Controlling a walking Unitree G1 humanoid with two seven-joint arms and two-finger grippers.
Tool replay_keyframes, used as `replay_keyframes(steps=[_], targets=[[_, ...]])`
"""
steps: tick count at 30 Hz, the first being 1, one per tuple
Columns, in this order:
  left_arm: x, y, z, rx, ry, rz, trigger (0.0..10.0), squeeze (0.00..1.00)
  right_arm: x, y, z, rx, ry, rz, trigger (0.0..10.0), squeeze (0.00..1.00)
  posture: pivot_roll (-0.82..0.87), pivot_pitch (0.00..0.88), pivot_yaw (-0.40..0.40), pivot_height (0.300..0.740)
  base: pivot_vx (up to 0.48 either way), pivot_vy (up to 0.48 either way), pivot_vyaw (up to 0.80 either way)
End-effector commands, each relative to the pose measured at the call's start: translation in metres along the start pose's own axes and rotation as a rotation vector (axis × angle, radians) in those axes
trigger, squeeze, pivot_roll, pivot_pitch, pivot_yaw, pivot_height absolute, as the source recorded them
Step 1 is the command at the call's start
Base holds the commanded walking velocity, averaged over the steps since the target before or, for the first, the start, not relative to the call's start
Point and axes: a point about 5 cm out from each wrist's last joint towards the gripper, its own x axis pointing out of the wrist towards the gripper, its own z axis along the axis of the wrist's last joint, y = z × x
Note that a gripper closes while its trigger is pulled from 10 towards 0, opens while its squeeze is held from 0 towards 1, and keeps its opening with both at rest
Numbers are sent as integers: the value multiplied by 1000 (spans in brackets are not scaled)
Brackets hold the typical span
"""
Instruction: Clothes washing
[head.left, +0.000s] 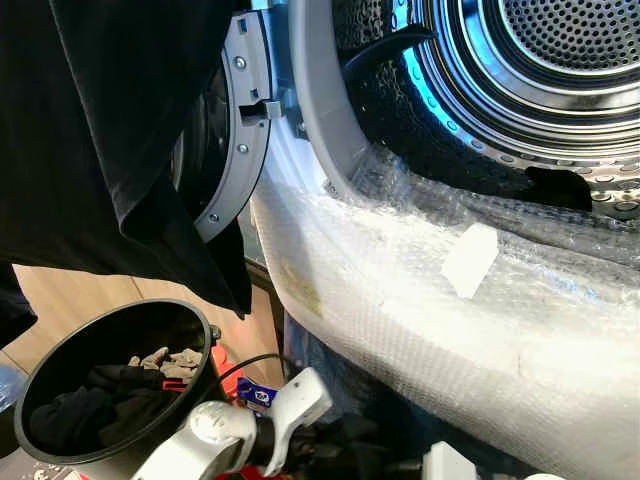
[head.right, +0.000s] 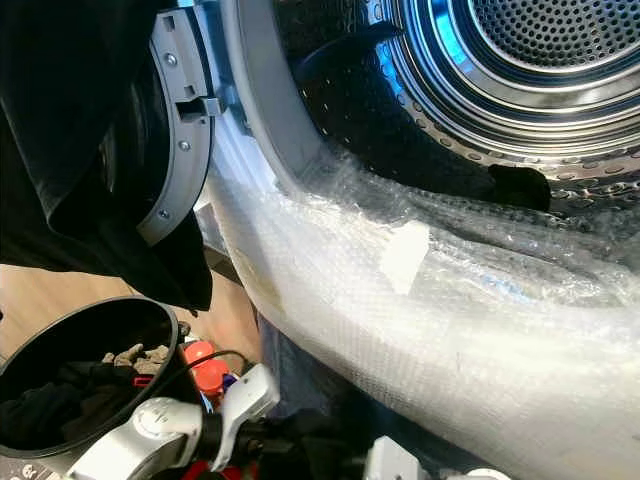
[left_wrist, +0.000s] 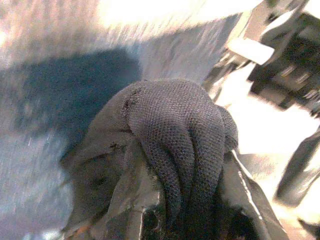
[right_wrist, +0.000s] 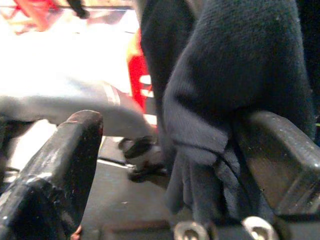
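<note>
- Black cloth hangs before washer door, above bucket holding dark clothes.
- Drum open, bubble wrap over its rim.
- Left gripper jaws closed on grey knit.
- Right gripper jaws apart, dark cloth draped on one finger.

1. Washing machine drum: one, door open.
2. Round black basket: one, on the floor.
3. Large black garment: one, hanging at the left.
4. Dark clothes pile in the basket: one; item count cannot be determined.
5. Bubble wrap sheet: one, over the machine front.
</note>
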Motion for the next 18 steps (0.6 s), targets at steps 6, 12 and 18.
replay_keyframes(steps=[6,12,18], targets=[[13,-7,11,49,-32,-75,0,0,8,-5,-11,57,49,-67,10000,0,19,0,29,740,0,0,0],[18,-7,16,45,-66,-60,0,0,14,-14,-1,238,-63,-135,10000,0,19,0,33,740,0,0,0],[22,-2,23,50,-94,-6,0,0,17,-14,5,312,-126,-129,10000,0,18,0,38,740,0,0,0]])
